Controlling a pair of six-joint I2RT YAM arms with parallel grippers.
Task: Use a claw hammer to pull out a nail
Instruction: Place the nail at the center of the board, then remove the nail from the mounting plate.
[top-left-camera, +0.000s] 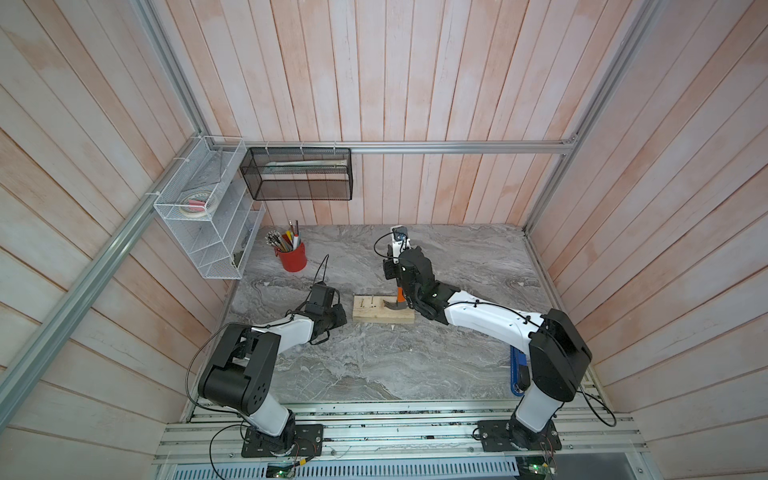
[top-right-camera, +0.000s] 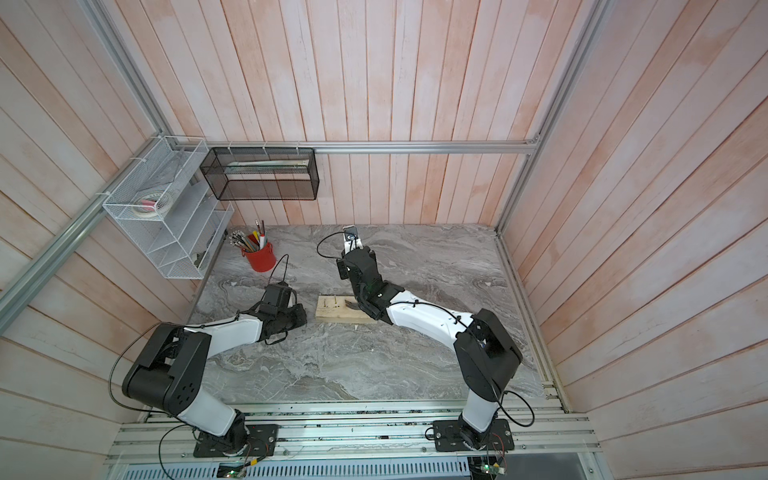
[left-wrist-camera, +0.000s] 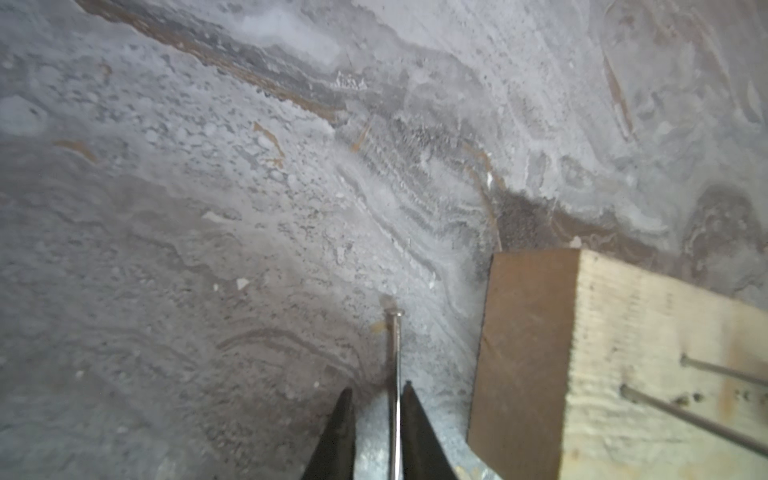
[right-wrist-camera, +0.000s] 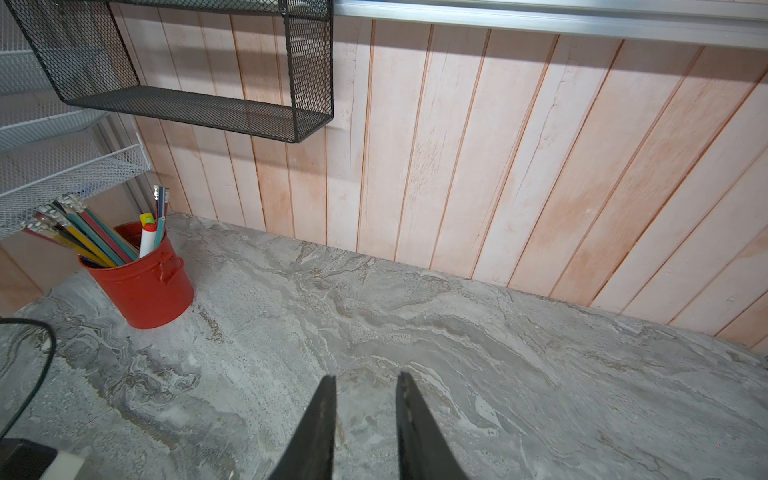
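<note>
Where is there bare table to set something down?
Free: the table in front of the wooden block, and its far right corner. Crowded: at the block, with claw hammer, left gripper and right gripper; by the red cup.

Pinkish plank walls (top-left-camera: 415, 83), grey marbled tabletop (top-left-camera: 415, 365), black mesh shelf (top-left-camera: 299, 176), aluminium frame (top-left-camera: 457, 146)

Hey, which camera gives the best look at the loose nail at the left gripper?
The left wrist view: the nail's head and part of its shaft show between the fingers of the left gripper, beside the block. In both top views the gripper's own body hides it. The right wrist view faces the wall and misses it.
</note>
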